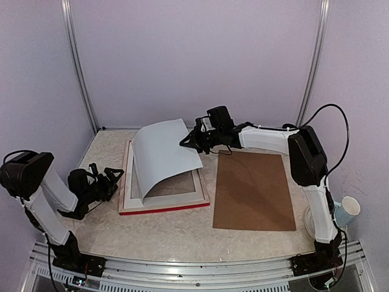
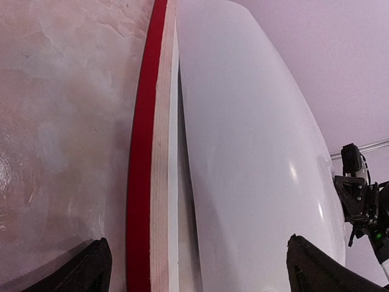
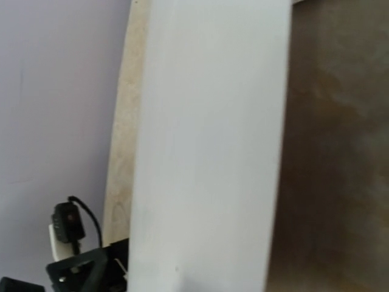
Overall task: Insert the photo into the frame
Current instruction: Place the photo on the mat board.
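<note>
The frame (image 1: 164, 208) lies flat left of centre, pale side up, with its red edge toward me; it also shows in the left wrist view (image 2: 143, 152). The photo (image 1: 161, 152) shows only its plain white back, and its picture side is hidden. It curls up from the frame's left side and arches over the opening. My right gripper (image 1: 189, 141) is part open at its raised far-right edge. The sheet fills the right wrist view (image 3: 206, 152) and hides the fingers there. My left gripper (image 1: 112, 176) is open and empty just left of the frame, facing the curled photo (image 2: 243, 152).
A brown hardboard panel (image 1: 252, 188) lies flat right of the frame. A paper cup (image 1: 347, 210) stands at the far right by the right arm's base. Purple walls close the back and sides.
</note>
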Robot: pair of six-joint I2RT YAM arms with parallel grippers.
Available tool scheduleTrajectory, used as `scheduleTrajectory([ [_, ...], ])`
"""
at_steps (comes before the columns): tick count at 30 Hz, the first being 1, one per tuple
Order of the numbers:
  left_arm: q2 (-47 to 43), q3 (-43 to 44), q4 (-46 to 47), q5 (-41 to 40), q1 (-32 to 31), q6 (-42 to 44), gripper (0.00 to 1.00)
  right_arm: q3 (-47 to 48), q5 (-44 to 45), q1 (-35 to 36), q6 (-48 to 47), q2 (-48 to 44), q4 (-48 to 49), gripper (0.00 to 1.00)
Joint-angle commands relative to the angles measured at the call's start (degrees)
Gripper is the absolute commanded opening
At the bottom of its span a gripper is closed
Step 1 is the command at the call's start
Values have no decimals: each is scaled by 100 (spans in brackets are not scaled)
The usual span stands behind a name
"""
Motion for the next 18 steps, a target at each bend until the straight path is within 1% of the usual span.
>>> scheduleTrajectory([
  [1,213,-124,-323,35,-33,-17,99,281,100,19,-454,59,-457,19],
  [6,286,-111,-265,31,-66,-42,99,371,29,15,-720,189,-630,19],
  [13,425,-118,-104,62,-134,-132,99,903,45,-25,-1202,481,-1094,19],
  [18,431,-126,-88,46,-155,-145,99,1075,106,-61,-1483,533,-1341,19],
])
